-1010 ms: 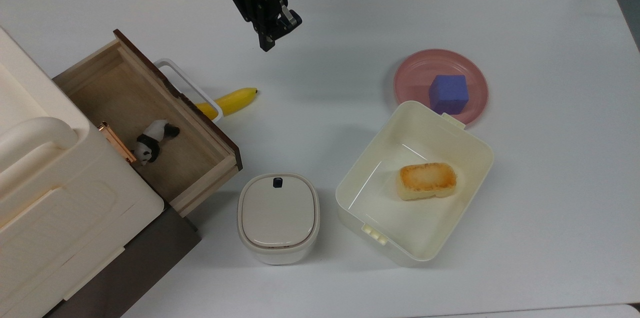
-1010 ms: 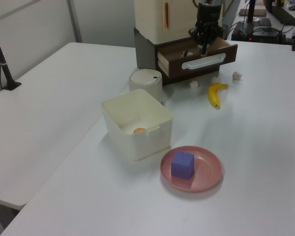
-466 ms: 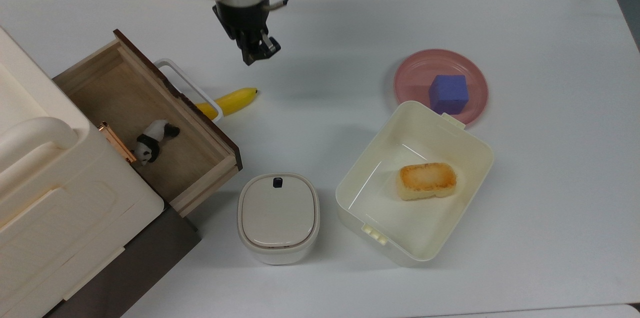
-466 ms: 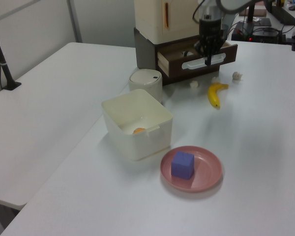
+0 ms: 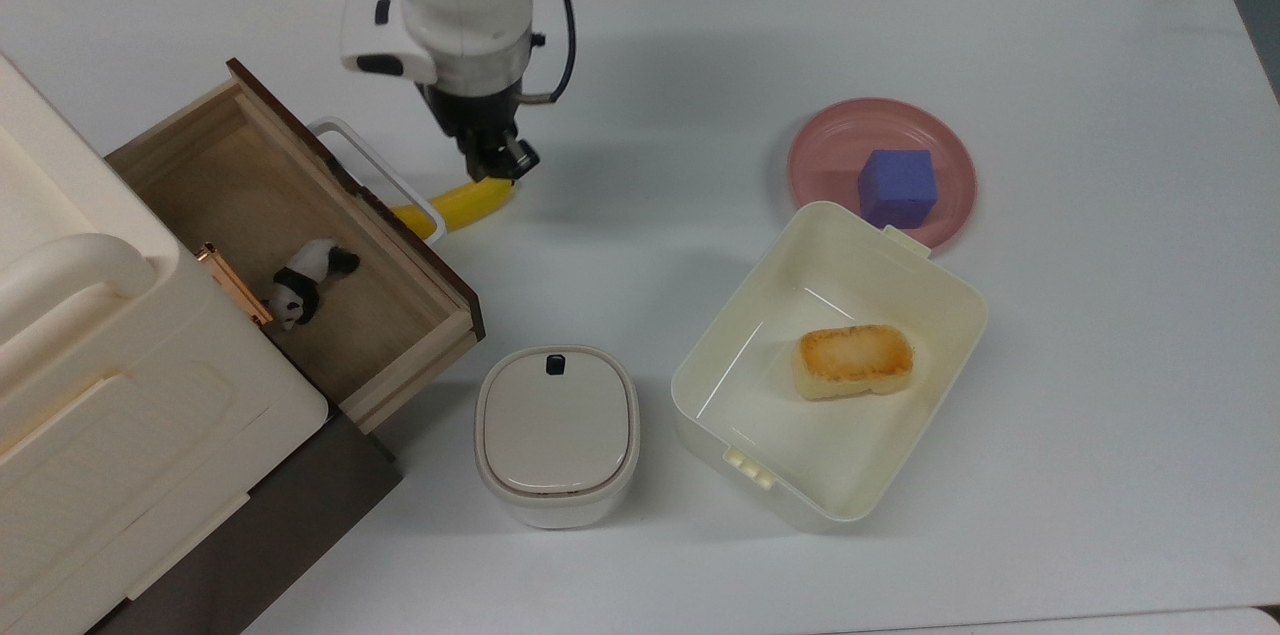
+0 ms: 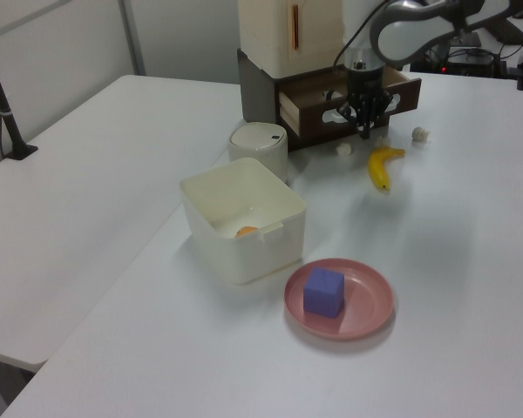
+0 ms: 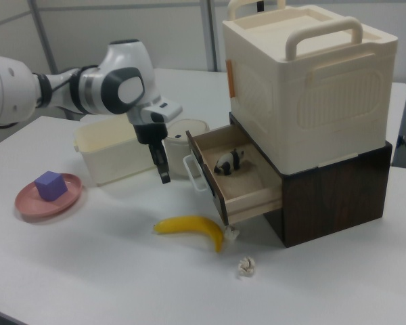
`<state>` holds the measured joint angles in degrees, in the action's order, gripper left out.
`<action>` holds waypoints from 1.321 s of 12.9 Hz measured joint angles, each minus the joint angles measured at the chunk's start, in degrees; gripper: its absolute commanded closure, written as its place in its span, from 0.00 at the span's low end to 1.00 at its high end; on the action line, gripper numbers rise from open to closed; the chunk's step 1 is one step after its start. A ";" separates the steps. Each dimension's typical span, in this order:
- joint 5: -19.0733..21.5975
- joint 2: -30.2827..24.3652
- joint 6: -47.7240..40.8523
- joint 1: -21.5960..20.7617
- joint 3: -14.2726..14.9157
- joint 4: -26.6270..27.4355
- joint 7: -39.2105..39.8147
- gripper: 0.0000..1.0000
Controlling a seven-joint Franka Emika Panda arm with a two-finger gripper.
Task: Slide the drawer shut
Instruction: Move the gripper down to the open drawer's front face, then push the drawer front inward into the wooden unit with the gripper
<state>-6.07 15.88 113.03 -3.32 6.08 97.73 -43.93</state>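
Since a second ago the fingers [image 5: 497, 162] have dropped from above the surface [image 5: 1050, 415] toward the banana [image 5: 462, 203], pressed together and holding nothing. No writing is legible anywhere. The arm hides the banana's tip in the top view. The drawer [image 5: 290, 235] stands open just to the top view's left of the fingers, its white handle [image 5: 372, 173] between them, a panda figure [image 5: 303, 282] inside.
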 measured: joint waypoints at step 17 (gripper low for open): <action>-9.96 4.32 13.77 6.19 3.13 -3.77 -0.13 0.99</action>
<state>-16.03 20.20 126.80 2.87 9.21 93.96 -44.06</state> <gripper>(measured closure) 0.991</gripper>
